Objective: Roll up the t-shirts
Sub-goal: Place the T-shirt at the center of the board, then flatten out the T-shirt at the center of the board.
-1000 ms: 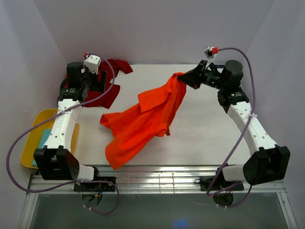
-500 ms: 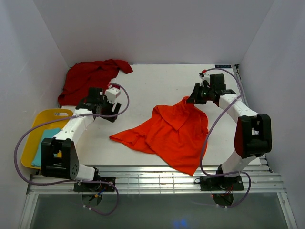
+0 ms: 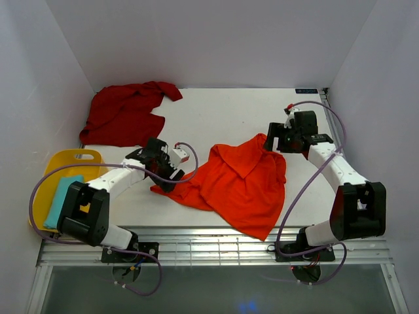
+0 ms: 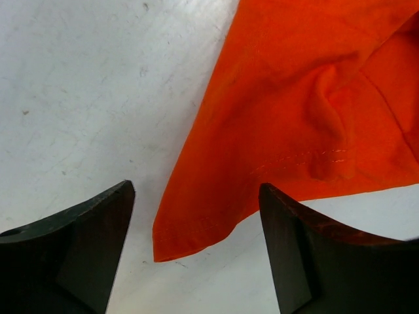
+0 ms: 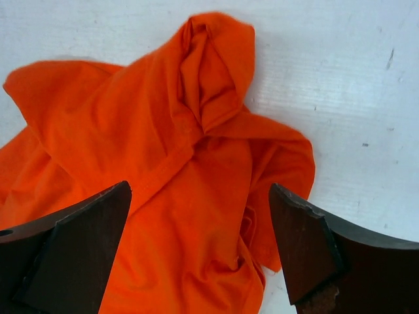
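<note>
The bright orange-red t-shirt (image 3: 239,183) lies crumpled on the white table (image 3: 216,111), right of the middle. My left gripper (image 3: 165,178) is open at the shirt's left corner; in the left wrist view that corner (image 4: 196,229) lies on the table between the spread fingers (image 4: 78,255) of the left gripper (image 4: 196,190), untouched. My right gripper (image 3: 273,140) hangs open over the shirt's bunched far right edge, and in the right wrist view the cloth (image 5: 196,118) fills the space below the right gripper (image 5: 200,190). The dark crimson t-shirt (image 3: 124,114) is heaped at the back left.
A yellow tub (image 3: 69,160) with a handle slot sits off the table's left edge, with a teal thing (image 3: 59,196) inside. Grey walls close in the back and both sides. A metal rail (image 3: 209,245) runs along the near edge.
My right gripper has opened and let the orange shirt drop onto the table. My left arm has swung from the crimson shirt down to the orange shirt's left corner.
</note>
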Available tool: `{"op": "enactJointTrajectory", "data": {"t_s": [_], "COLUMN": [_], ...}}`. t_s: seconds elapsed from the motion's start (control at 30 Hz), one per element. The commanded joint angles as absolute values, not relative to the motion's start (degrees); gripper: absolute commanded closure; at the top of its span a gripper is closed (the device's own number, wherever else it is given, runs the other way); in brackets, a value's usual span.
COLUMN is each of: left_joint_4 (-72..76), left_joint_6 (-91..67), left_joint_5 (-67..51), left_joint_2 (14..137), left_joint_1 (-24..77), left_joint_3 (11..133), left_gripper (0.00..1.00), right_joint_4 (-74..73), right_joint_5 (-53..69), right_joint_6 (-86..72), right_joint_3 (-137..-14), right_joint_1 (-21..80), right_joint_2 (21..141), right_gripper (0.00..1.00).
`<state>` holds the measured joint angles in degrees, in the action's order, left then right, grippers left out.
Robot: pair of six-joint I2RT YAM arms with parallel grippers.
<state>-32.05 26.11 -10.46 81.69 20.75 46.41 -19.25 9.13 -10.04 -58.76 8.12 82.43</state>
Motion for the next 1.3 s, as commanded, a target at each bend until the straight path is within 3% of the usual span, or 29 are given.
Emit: {"op": "enactJointTrajectory", "data": {"t_s": [0.0,0.1,0.2,0.23,0.4,0.63,0.87,1.03,1.27], "left_joint_4": [-31.46,-32.95,-34.10,-34.01,-32.17,-27.42,-26.98,-26.72,-31.98], "left_joint_6": [27.33,28.03,28.39,28.13,23.91,22.77,21.71,23.20,26.02], "left_joint_5": [-9.49,-10.54,-11.95,-11.61,-0.12,13.96,7.06,3.78,-2.09], "left_joint_2": [83.67,84.99,84.90,84.90,84.03,84.37,89.20,90.79,92.28], "left_joint_1": [21.09,21.09,21.09,21.09,21.09,20.92,21.09,25.74,42.61], "left_joint_3": [45.35,46.05,47.19,47.63,55.97,87.29,109.30,108.56,94.93], "left_gripper": [0.16,0.31,0.67,1.00,1.00,1.00,1.00,1.00,1.00], "right_joint_4": [-18.98,-19.68,-19.87,-19.69,-19.16,-18.28,-17.67,-17.58,-16.97], "right_joint_5": [9.04,10.45,12.73,13.27,15.11,17.75,19.42,18.28,15.55], "right_joint_6": [-9.84,-8.88,-9.05,-9.23,-9.84,-10.72,-11.95,-12.65,-15.90], "right_joint_3": [-55.99,-56.42,-56.87,-56.87,-57.22,-57.83,-58.53,-59.15,-57.57], "right_joint_1": [8.35,8.70,8.79,8.79,8.79,8.79,8.70,8.26,4.58], "right_joint_2": [81.39,81.82,81.74,81.56,80.42,78.75,76.47,74.88,72.69], "right_gripper": [0.07,0.07,0.06,0.06,0.06,0.06,0.06,0.07,0.10]}}
